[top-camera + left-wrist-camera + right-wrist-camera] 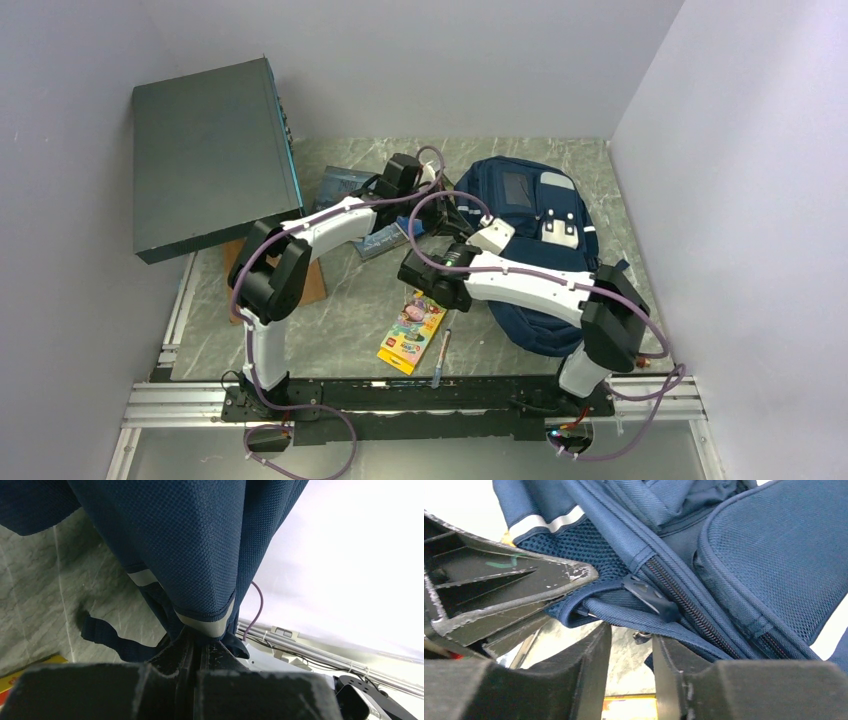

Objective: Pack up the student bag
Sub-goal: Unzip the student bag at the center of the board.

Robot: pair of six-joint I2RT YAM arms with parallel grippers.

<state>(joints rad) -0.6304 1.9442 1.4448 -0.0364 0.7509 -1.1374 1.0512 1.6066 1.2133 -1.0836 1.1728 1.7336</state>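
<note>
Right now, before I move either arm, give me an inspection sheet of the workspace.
Surface: grey marbled table, no spills seen.
Job's things: navy backpack lying at the right.
Clutter: yellow book and pen near the front; dark flat box tilted at back left.
Grippers: left gripper shut on backpack fabric; right gripper open, close under the zip.
Cables: purple cables looped along both arms, one loop near the backpack.
Surroundings: plain walls on three sides; metal rails along the front; books and a brown board also on the table.
</note>
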